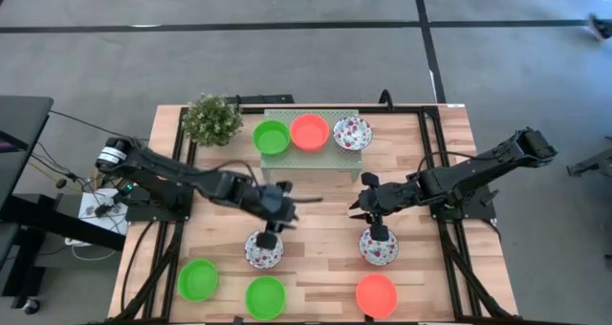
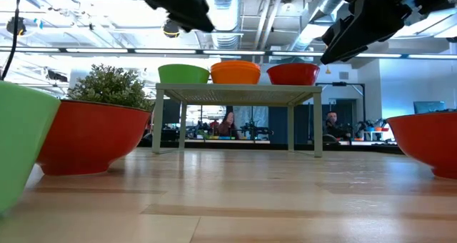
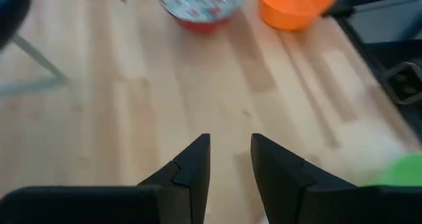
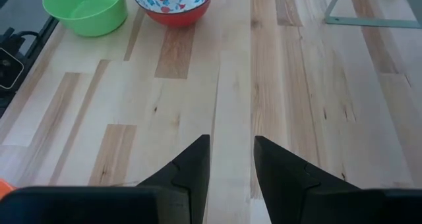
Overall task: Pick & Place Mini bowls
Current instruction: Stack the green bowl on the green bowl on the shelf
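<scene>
On the wooden table you have eight mini bowls in sight. Three sit in a row on the pale green perforated stand at the far side: a green bowl, an orange bowl and a floral bowl. Five rest on the tabletop: a second floral bowl directly under the left gripper, a third floral bowl under the right gripper, two more green ones and another orange one along the near edge. A small plant stands beside the stand.

Both grippers hang above the table, fingers parted by a narrow gap, holding nothing; the wrist views show bare wood between each pair.

Judgement on handling: these bowls look light, rigid and smooth, likely plastic or glazed, so expect them to slide or tip if nudged. They are too wide to span across, going by the gap shown. You would do best to pinch the rim, one finger inside and one outside, and lift straight up. Open the jaws wider before descending.
</scene>
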Available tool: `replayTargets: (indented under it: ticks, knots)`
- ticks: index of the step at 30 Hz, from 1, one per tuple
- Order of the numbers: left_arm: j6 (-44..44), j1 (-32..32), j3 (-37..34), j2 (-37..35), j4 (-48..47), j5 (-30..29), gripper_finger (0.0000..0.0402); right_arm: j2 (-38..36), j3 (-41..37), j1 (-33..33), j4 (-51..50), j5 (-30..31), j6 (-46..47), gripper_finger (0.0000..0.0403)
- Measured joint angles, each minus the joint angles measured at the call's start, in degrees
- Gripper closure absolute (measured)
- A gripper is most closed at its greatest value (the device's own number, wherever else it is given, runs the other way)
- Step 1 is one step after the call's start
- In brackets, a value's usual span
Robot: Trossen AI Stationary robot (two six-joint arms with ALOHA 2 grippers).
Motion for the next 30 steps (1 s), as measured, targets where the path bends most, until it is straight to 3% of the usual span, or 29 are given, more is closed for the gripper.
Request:
replayTargets:
  ticks: [14, 19, 25, 30]
  knots:
    - [-29.13, -12.75, -4.43, -0.02, -0.63, 0.00, 0.0291, 0.00, -0.02, 0.00, 10.66, 0.02, -0.16, 0.0290]
    - [-49.33, -16.08, -5.30, 0.00, -7.35, 1.57, 0.0291, 0.00, 0.00, 0.00, 13.91, 0.02, -0.14, 0.0290]
    - [-75.96, -19.81, -5.65, 0.00, -16.45, 9.60, 0.0291, 0.00, -0.02, -0.02, 15.92, 0.02, -0.16, 0.0290]
    - [-84.90, -22.86, -5.62, 0.00, -18.97, 10.76, 0.0299, 0.00, -0.02, -0.12, 15.96, 0.02, -0.16, 0.0290]
